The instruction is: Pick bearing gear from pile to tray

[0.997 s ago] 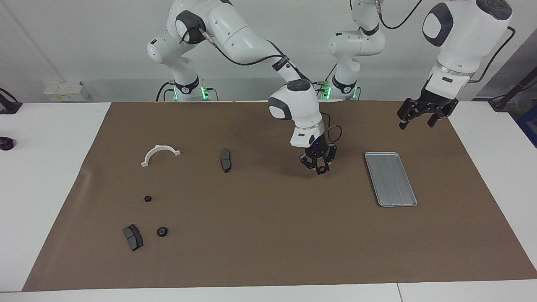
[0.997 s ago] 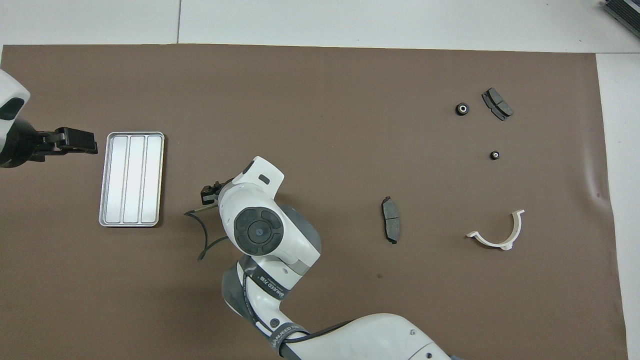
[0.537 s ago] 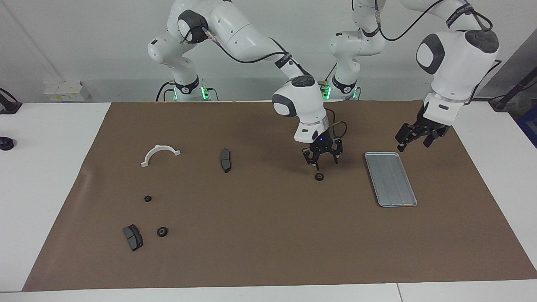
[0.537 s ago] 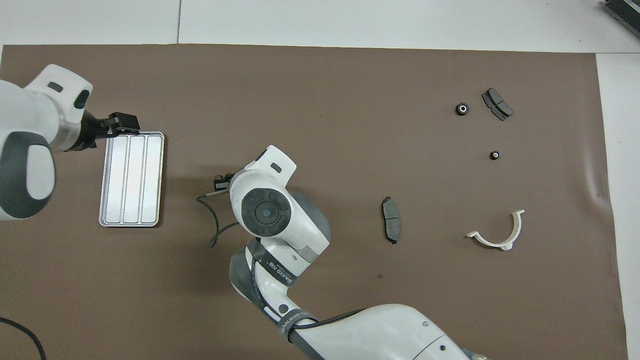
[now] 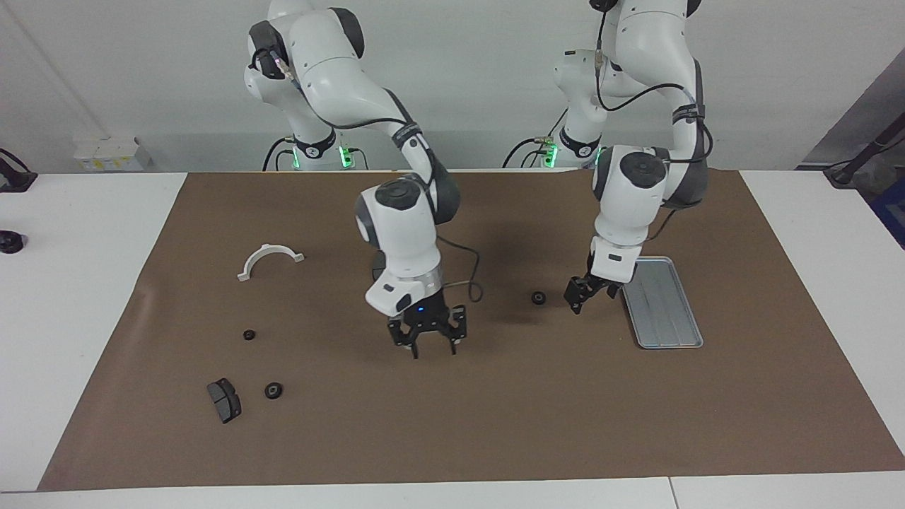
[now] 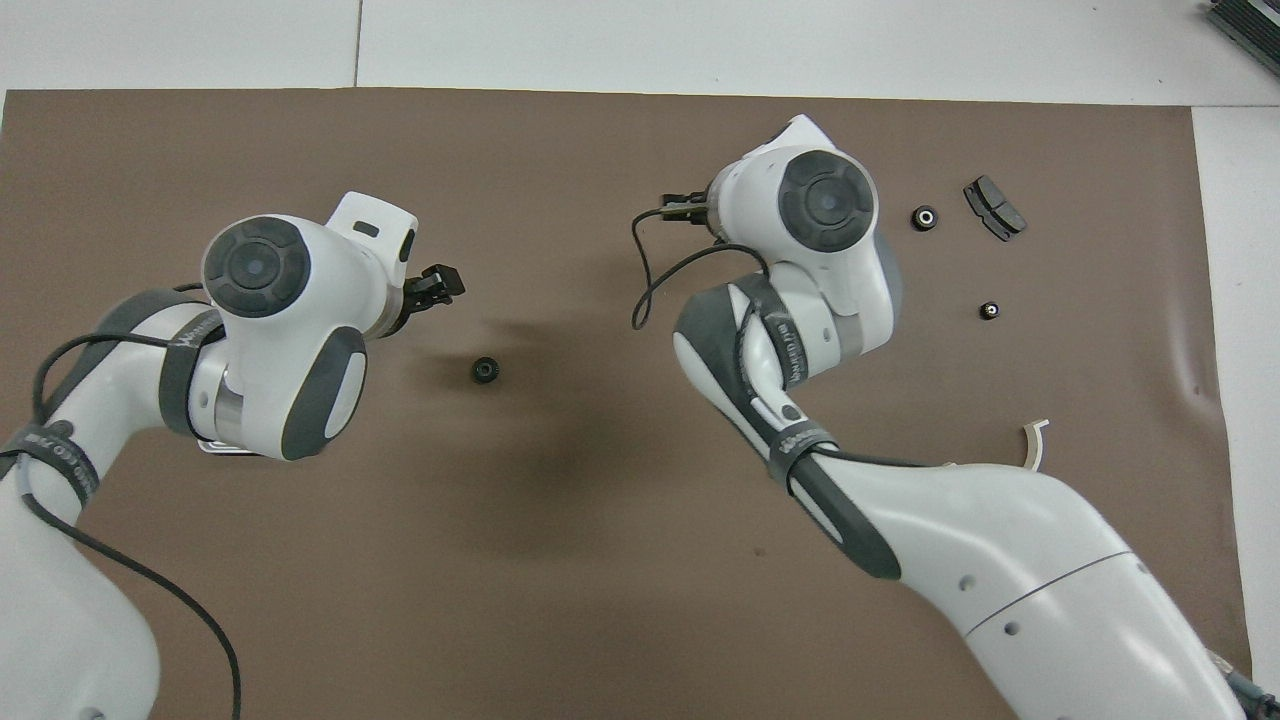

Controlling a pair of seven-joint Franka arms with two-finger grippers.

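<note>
A lone black gear lies on bare mat between the two arms, with open room all round it except toward the tray, where the left claw hangs low just beside it. The right claw hangs over bare mat mid-desk, its arm crossing above one brake pad. At the right arm's end, two gears, a brake pad and the white bracket lie well apart, with clear lanes between them.
</note>
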